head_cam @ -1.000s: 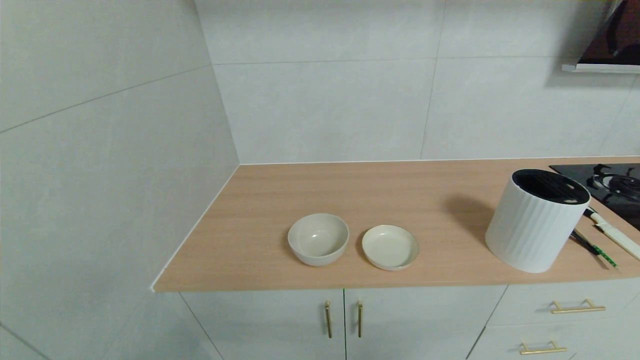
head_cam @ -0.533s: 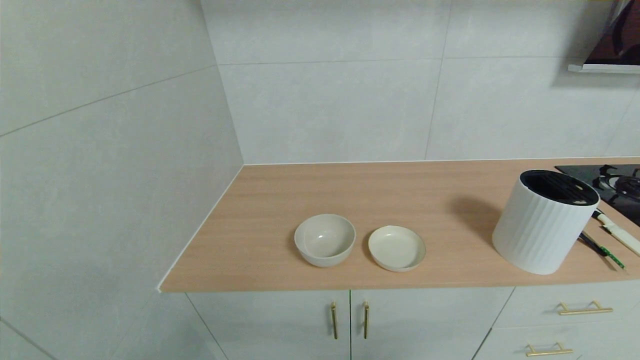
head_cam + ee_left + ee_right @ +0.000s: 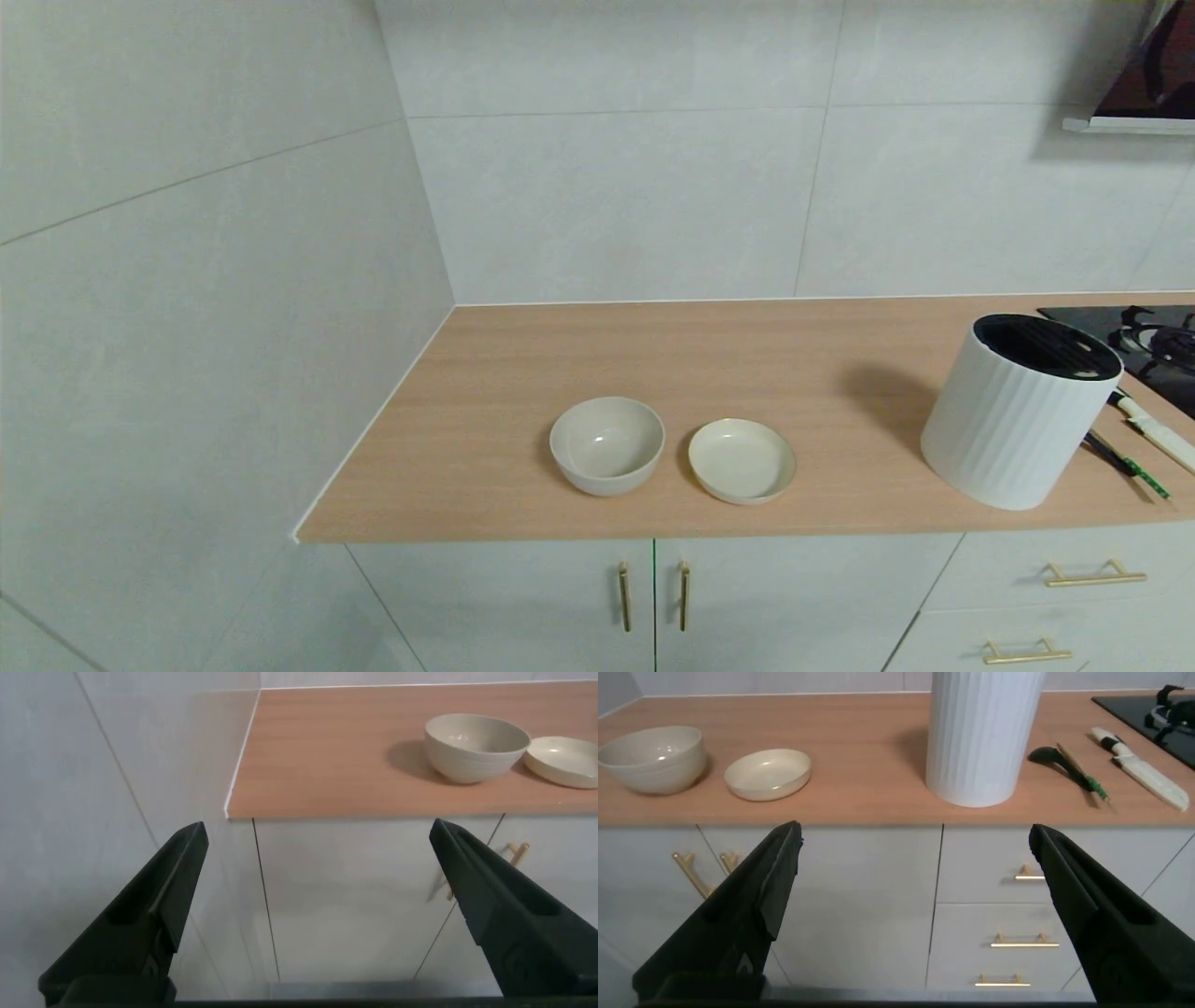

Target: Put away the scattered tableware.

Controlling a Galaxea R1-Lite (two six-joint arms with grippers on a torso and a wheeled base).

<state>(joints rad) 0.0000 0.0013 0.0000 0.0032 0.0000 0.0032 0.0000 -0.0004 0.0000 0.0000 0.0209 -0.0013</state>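
A cream bowl (image 3: 607,444) (image 3: 476,746) (image 3: 656,758) sits near the front edge of the wooden counter (image 3: 709,364), with a shallow cream dish (image 3: 742,460) (image 3: 564,761) (image 3: 768,773) just to its right. A white ribbed utensil holder (image 3: 1019,411) (image 3: 983,733) stands farther right. Beside it lie a dark spoon with green-tipped chopsticks (image 3: 1125,460) (image 3: 1074,766) and a white-handled knife (image 3: 1156,431) (image 3: 1141,767). My left gripper (image 3: 318,915) hangs open below and in front of the counter's left corner. My right gripper (image 3: 915,915) is open in front of the cabinet doors, below the counter edge.
Tiled walls close the counter at the left and back. A black gas hob (image 3: 1144,345) (image 3: 1158,700) sits at the far right. Below are white cabinet doors and drawers with brass handles (image 3: 653,597) (image 3: 1022,943).
The whole head view has shifted slightly, so the camera moved; everything appears a little farther right. The tableware itself has not moved.
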